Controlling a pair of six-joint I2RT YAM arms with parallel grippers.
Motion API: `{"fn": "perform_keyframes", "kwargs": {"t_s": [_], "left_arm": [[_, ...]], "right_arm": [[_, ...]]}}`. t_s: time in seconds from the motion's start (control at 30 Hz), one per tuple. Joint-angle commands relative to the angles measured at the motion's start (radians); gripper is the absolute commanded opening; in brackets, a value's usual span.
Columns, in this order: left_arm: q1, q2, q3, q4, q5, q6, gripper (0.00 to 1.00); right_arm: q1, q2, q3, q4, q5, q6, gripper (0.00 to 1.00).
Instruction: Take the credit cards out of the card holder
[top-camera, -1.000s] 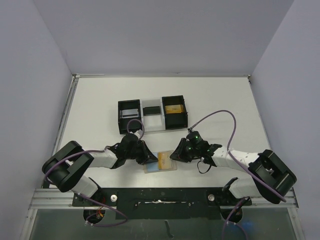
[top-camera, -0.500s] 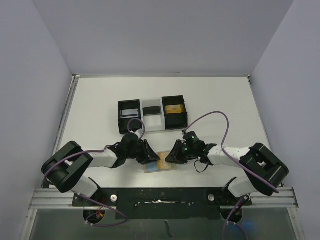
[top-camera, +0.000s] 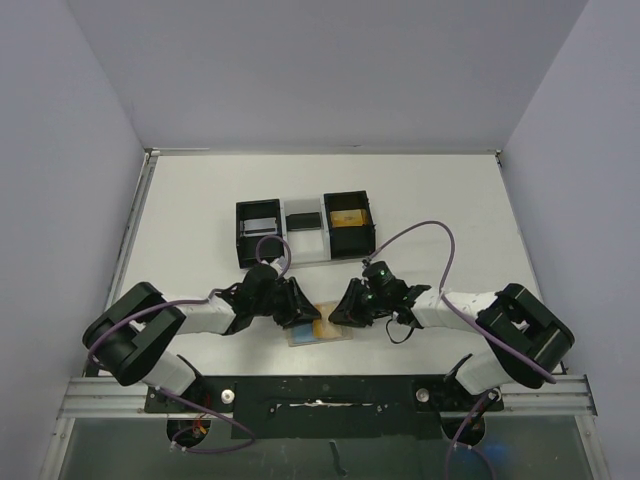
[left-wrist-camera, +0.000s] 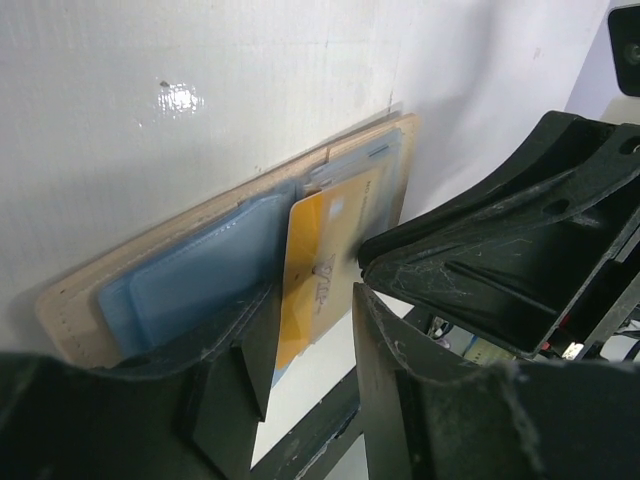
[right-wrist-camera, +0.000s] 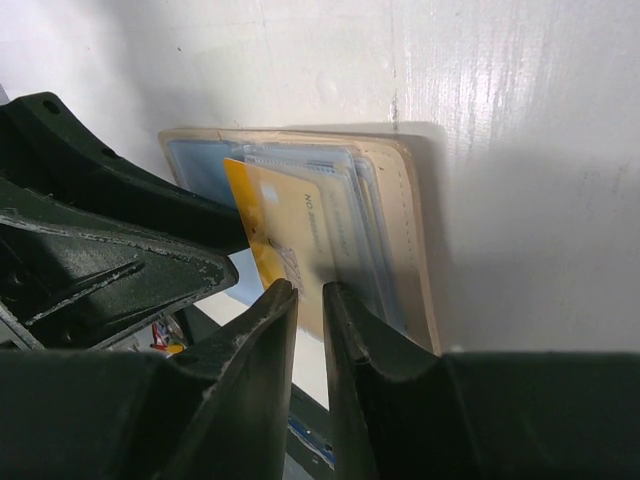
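White table (top-camera: 430, 200) boxed in by pale walls, both arms reaching to the same spot near the front edge. Left jaws are spread, with a clear gap between them. Through that gap in the left wrist view you can see the end of a yellow card (left-wrist-camera: 320, 240) sticking out of the card holder (left-wrist-camera: 70, 300). Right jaws are almost together, just a thin slit. The near edge of that same yellow card runs right down to the slit, but honestly I can't tell if they're actually pinching it or just sitting over it. The two sets of jaws face each other tip to tip, very close, right above the holder. The holder is tan and lies flat on the table. Light blue-grey credit cards (left-wrist-camera: 190, 280) are tucked in its pockets on the left arm's side, and the yellow one overlaps the stack in the middle. Further back, well apart from all this, sits a three-compartment tray (top-camera: 243, 240): black boxes at both ends, a white one between, something yellowish in the right box
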Motion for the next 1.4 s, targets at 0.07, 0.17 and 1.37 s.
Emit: {"fn": "perform_keyframes", "kwargs": {"t_s": [0.07, 0.17, 1.37], "left_arm": [[-0.008, 0.093, 0.001, 0.083, 0.016, -0.015, 0.33], [-0.011, 0.096, 0.0, 0.091, 0.014, -0.016, 0.28], [0.023, -0.04, -0.002, -0.031, -0.005, 0.037, 0.1]], "right_arm": [[0.016, 0.043, -0.028, -0.063, 0.088, 0.022, 0.2], [0.016, 0.037, -0.049, -0.014, 0.078, 0.03, 0.2], [0.032, -0.081, 0.002, 0.176, 0.006, -0.131, 0.26]]}}
